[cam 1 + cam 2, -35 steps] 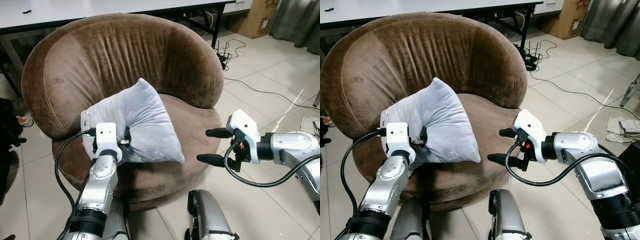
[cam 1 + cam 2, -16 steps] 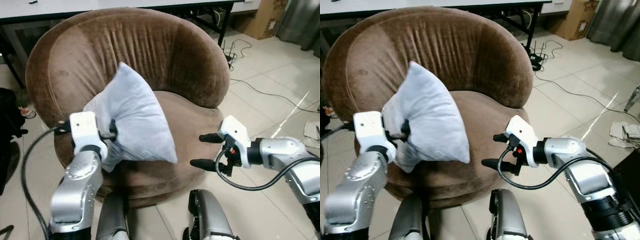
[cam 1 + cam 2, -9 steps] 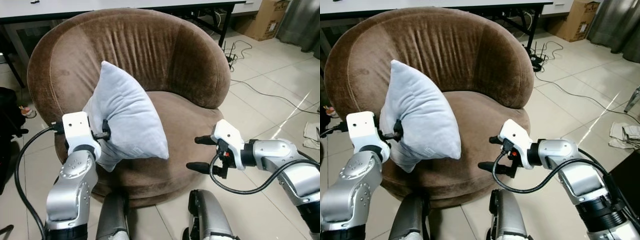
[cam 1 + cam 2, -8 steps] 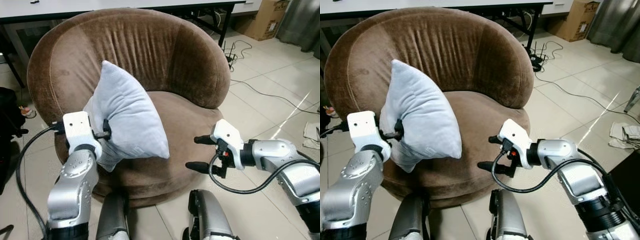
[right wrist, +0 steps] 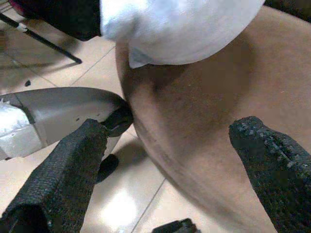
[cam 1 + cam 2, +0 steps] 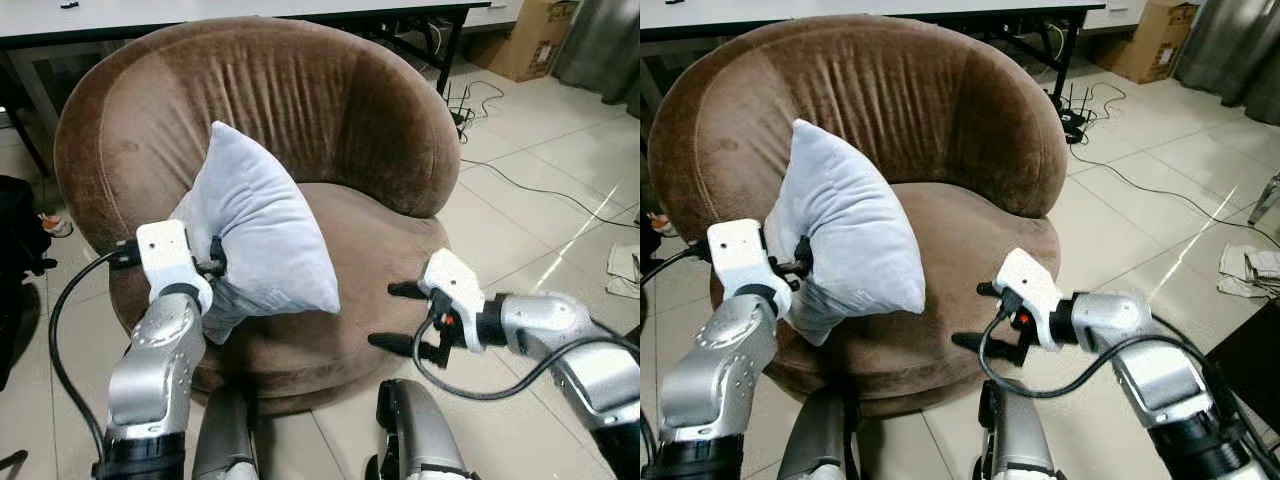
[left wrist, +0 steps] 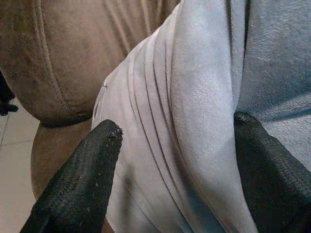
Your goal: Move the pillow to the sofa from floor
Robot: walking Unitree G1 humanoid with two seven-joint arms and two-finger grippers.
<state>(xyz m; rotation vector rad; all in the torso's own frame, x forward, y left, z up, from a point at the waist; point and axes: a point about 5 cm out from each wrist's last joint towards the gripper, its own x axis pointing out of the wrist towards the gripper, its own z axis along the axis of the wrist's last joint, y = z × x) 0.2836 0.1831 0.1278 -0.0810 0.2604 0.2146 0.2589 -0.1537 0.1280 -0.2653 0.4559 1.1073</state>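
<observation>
A pale grey pillow (image 6: 255,235) stands tilted on one corner over the left part of the seat of a round brown sofa chair (image 6: 250,90). My left gripper (image 6: 212,268) is wide open around the pillow's left side; in the left wrist view the grey fabric (image 7: 194,121) bunches between its black fingers (image 7: 77,184). My right gripper (image 6: 395,317) is open at the seat's front right edge, holding nothing. Its wrist view looks past spread fingers (image 5: 63,174) at the brown seat (image 5: 209,116) and the pillow's underside (image 5: 175,29).
A white table (image 6: 200,10) stands behind the chair. Black cables (image 6: 520,180) trail over the tiled floor at the right, near a cardboard box (image 6: 525,40). A dark object (image 6: 15,240) sits at the left edge. My own legs (image 6: 420,440) show below.
The pillow and my left gripper have shifted left and up. My right gripper has dropped a little lower at the seat's front edge.
</observation>
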